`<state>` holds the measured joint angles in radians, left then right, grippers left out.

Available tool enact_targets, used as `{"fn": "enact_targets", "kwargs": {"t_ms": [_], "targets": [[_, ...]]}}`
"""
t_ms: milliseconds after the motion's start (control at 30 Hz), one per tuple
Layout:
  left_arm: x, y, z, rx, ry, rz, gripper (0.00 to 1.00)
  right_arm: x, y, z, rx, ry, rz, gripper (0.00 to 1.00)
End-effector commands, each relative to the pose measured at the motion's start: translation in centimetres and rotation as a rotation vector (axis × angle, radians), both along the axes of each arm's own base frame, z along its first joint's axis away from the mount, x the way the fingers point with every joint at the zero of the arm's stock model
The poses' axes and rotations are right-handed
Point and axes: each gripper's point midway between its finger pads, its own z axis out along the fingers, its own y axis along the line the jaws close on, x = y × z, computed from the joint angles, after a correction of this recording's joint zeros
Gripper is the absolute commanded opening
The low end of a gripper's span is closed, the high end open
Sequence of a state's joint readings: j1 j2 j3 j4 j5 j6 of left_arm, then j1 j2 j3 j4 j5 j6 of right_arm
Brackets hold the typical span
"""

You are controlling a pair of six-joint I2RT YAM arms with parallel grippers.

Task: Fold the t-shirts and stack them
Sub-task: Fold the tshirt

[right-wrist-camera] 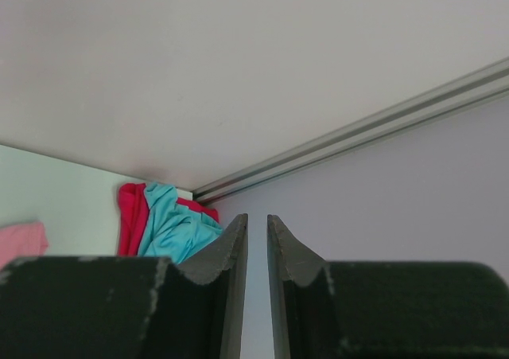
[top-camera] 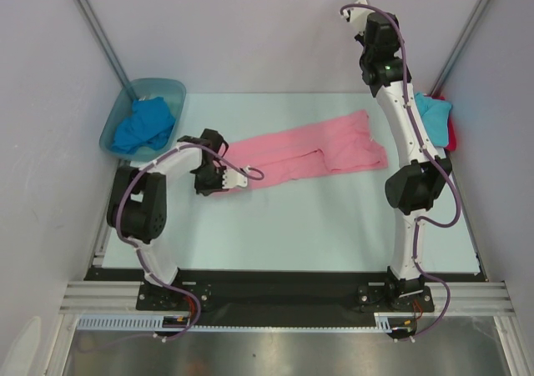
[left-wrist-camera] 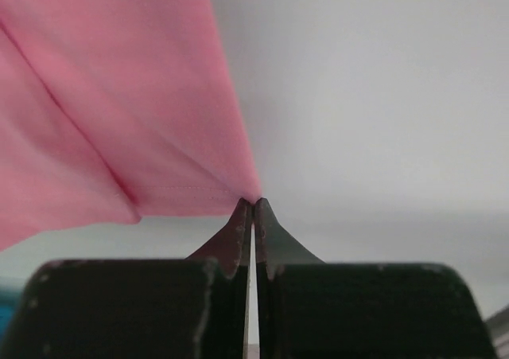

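Looks like a robotics lab test cell: boxed in by plain pale walls (top-camera: 267, 34) on aluminium struts (top-camera: 96, 26), pale-green table (top-camera: 334, 226), two cabled arms (top-camera: 146, 209) bolted to a metal rail (top-camera: 284, 297) at the near edge.

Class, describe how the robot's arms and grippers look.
The left arm and right arm have white shells, black joints and a looping purple cable each. A green light glows on the right arm. The left gripper and right gripper each have two dark, tapered, scuffed fingers.
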<state>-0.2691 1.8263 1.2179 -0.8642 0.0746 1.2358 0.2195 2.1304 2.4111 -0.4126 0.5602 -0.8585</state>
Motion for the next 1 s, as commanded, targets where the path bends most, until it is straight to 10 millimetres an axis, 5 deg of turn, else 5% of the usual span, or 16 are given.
{"fn": "enact_targets", "kwargs": {"t_ms": [0,233,767,967], "targets": [[-3.4,-2.8,5.2,-0.097,0.046,-0.175,0.00,-0.9,-0.2,3.5,0.020,-0.091,-0.001,0.21],[-8.2,-6.6,8.7,-0.170,0.119,-0.416,0.00,-0.7,0.7,2.7,0.037,-0.074,0.018,0.21],[-15.1,-9.6,8.5,-0.196,0.232,-0.688,0.01,-1.6,0.5,4.1,0.012,-0.081,0.042,0.21],[-16.8,-11.6,9.2,-0.327,0.281,-0.723,0.00,-1.3,1.5,2.5,-0.008,-0.029,0.056,0.21]]}}
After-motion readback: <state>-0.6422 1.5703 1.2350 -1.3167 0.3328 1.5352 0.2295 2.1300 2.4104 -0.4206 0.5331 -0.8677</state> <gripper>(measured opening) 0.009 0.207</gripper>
